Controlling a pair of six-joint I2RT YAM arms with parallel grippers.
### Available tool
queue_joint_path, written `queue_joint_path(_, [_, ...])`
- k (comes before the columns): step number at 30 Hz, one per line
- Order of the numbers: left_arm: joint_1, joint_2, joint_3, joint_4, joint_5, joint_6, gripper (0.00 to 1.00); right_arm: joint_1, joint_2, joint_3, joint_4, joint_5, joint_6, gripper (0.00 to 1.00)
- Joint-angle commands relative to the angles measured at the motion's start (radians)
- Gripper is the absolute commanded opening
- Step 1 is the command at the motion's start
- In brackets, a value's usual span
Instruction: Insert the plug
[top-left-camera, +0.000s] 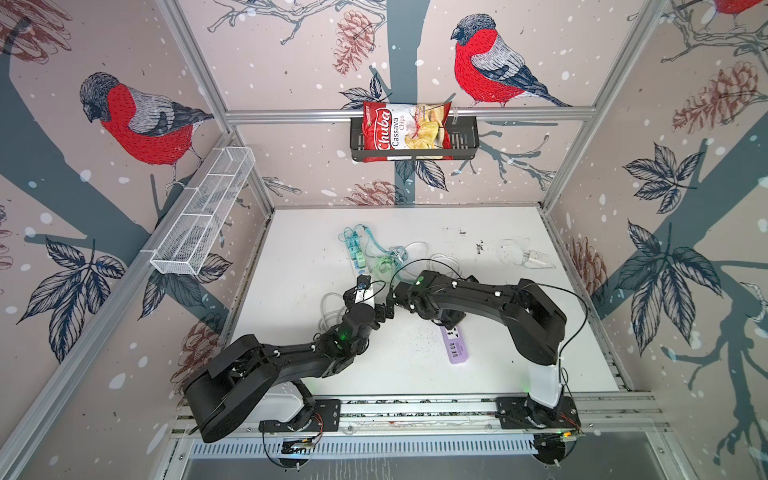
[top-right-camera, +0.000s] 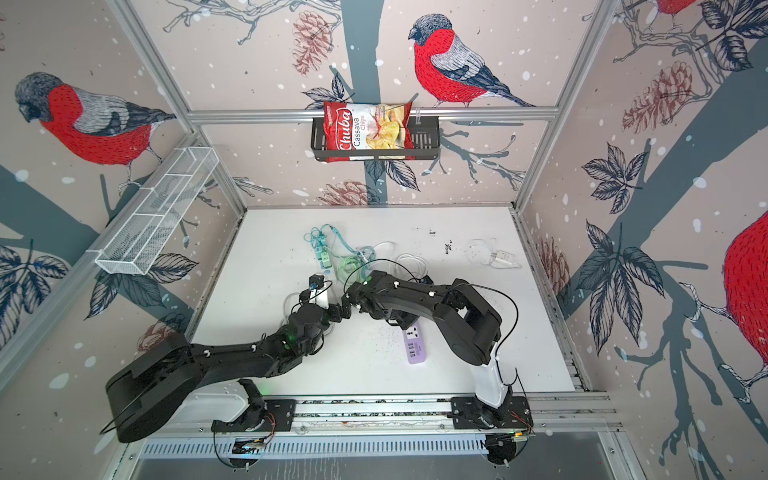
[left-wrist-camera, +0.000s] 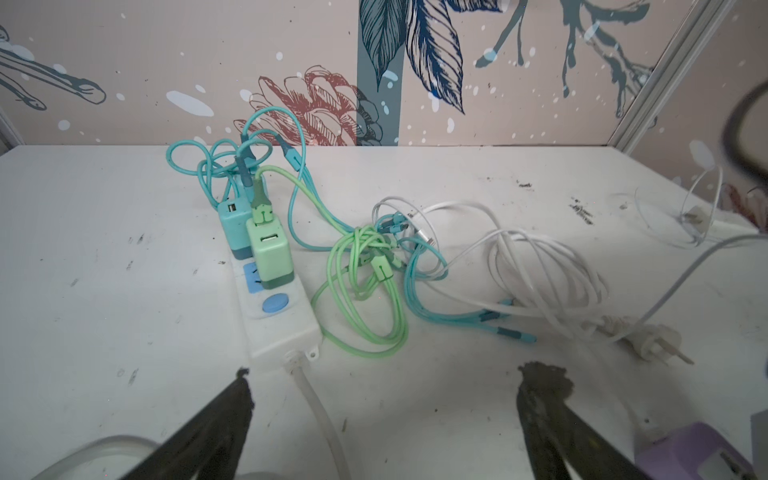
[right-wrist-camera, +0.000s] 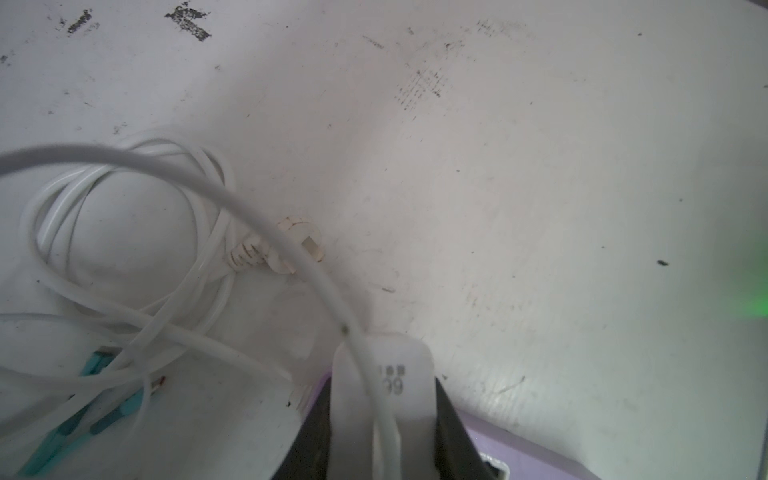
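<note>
My right gripper (right-wrist-camera: 384, 432) is shut on a white plug (right-wrist-camera: 399, 374) whose white cable (right-wrist-camera: 249, 208) arcs away over the table. The plug sits just above one end of a purple power strip (right-wrist-camera: 523, 446); its prongs are hidden. In both top views the right gripper (top-left-camera: 446, 318) (top-right-camera: 401, 318) is mostly covered by its own wrist above the purple strip (top-left-camera: 456, 347) (top-right-camera: 415, 347). To its left, my left gripper (left-wrist-camera: 395, 395) (top-left-camera: 370, 302) stands wide open and holds nothing. It hangs over the cable end of a white power strip (left-wrist-camera: 282, 332).
Teal and green chargers (left-wrist-camera: 266, 249) sit plugged into the white strip. Beside them lie tangled green, teal and white cables (left-wrist-camera: 374, 266) and a loose three-prong plug (left-wrist-camera: 652, 336). A small white adapter (top-left-camera: 536, 257) lies at the back right. A chips bag (top-left-camera: 405, 129) rests in a wall basket.
</note>
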Motion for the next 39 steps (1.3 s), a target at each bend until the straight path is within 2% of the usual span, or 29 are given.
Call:
queue_joint_path(1, [0.003,0.000,0.006,0.052,-0.006,-0.007,0.98,0.002,-0.036,-0.042,-0.050,-0.103,0.252,0.00])
queue_joint_path(7, [0.003,-0.002,0.005,0.056,0.010,-0.010,0.98,0.000,-0.077,-0.109,-0.050,-0.120,0.284,0.00])
queue_joint_path(17, [0.003,-0.019,-0.011,0.037,0.046,-0.049,0.98,-0.008,0.012,0.034,-0.049,-0.034,0.229,0.00])
queue_joint_path(20, [0.002,-0.051,-0.050,0.050,0.124,-0.088,0.92,-0.016,0.009,0.046,-0.049,-0.022,0.222,0.00])
queue_joint_path(24, [0.002,-0.065,-0.115,0.160,0.204,-0.125,0.89,-0.026,-0.007,0.020,-0.028,-0.017,0.213,0.00])
queue_joint_path(30, [-0.001,-0.055,-0.092,0.115,0.406,-0.145,0.80,-0.056,-0.019,-0.013,0.050,-0.010,0.136,0.00])
queue_joint_path(34, [-0.050,0.036,-0.074,0.146,0.489,-0.162,0.75,-0.066,-0.026,0.003,0.052,0.015,0.098,0.00])
queue_joint_path(39, [-0.212,0.129,-0.032,0.173,0.510,-0.147,0.66,-0.088,-0.093,-0.004,0.016,0.067,0.069,0.00])
